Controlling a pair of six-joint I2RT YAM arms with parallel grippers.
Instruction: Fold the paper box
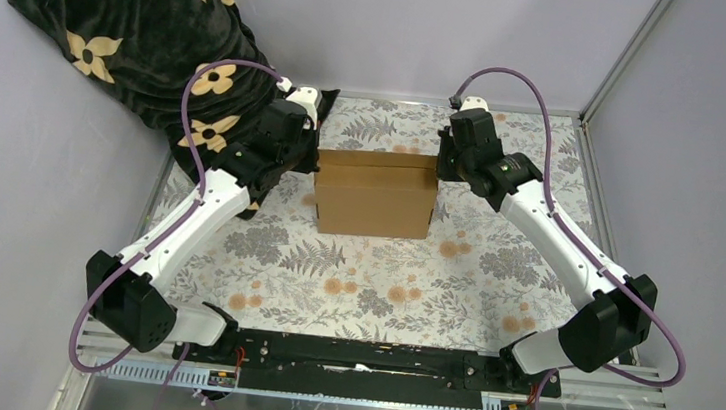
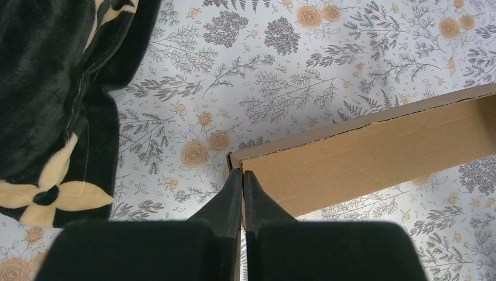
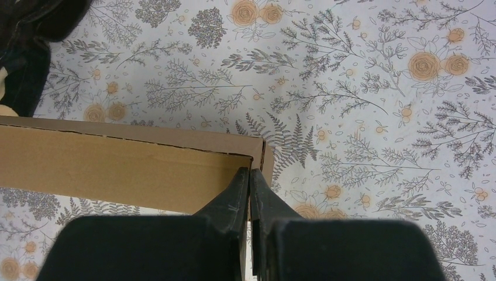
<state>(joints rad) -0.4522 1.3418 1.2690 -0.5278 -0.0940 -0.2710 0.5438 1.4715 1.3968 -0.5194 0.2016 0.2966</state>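
**Left claw [image 2: 242,175] and right claw [image 3: 250,174] clamp opposite ends of the paper box [image 1: 376,196]**

Nearest the camera, a black rail [image 1: 364,358] carries both arm bases. From it the left arm [image 1: 187,216] and the right arm [image 1: 559,234] reach forward and inward over the floral cloth [image 1: 381,292], and their claws face each other.

The paper box sits on the cloth between the two claws, each claw touching one of its ends. From above it is a plain brown open-topped box with the inside of its back wall showing above the front face turned toward the bases.

In the left wrist view the black fingers [image 2: 229,193] are drawn together to a thin slit. They pinch the box's end edge at a corner, one finger on each side of the cardboard. From the fingertips a long brown panel runs off to the right, with cloth showing above and below it.

The right wrist view mirrors this. Its fingers [image 3: 237,193] are closed on the cardboard edge at the corner, and the panel runs away to the left of the tips.

Beyond and to the left of the left claw, a dark blanket [image 1: 145,23] with cream flower shapes is heaped against the pale wall [image 1: 406,28]. Its lower edge lies on the cloth just beside that claw. Beyond the right claw there is only cloth up to the metal frame post [image 1: 627,52].
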